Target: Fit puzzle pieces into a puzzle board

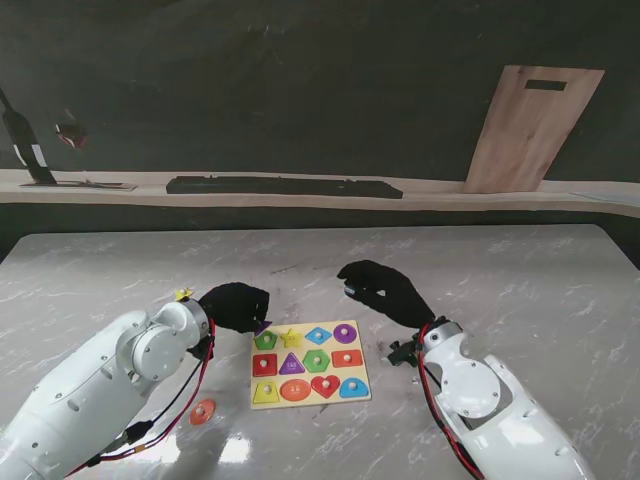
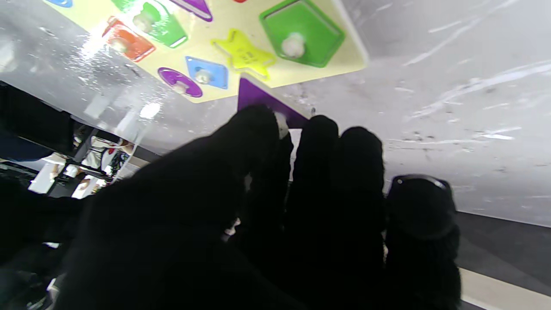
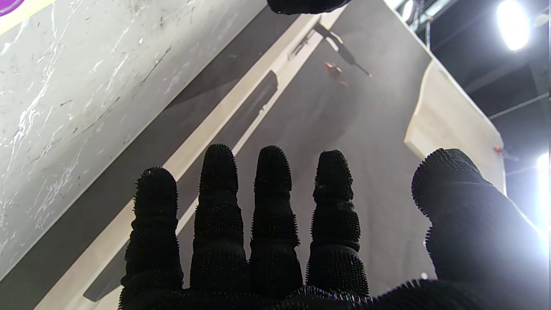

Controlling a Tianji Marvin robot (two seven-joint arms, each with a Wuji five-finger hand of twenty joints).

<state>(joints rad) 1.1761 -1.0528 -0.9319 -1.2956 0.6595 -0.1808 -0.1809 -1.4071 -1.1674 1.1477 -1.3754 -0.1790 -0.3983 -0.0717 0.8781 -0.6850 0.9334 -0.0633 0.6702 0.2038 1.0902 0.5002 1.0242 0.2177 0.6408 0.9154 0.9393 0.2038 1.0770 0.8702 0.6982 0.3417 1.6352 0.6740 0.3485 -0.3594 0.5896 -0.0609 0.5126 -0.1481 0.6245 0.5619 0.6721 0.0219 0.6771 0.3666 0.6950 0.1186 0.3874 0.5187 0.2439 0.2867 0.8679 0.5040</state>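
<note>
The left robot hand (image 2: 275,206) pinches a purple piece (image 2: 258,101) just beside the puzzle board (image 1: 309,365).

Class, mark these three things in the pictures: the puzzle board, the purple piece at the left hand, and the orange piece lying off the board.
puzzle board (image 1: 309,398): stand view, bare yellow near edge.
purple piece (image 2: 254,95): left wrist view, flat purple face.
orange piece (image 1: 203,410): stand view, its middle.
</note>
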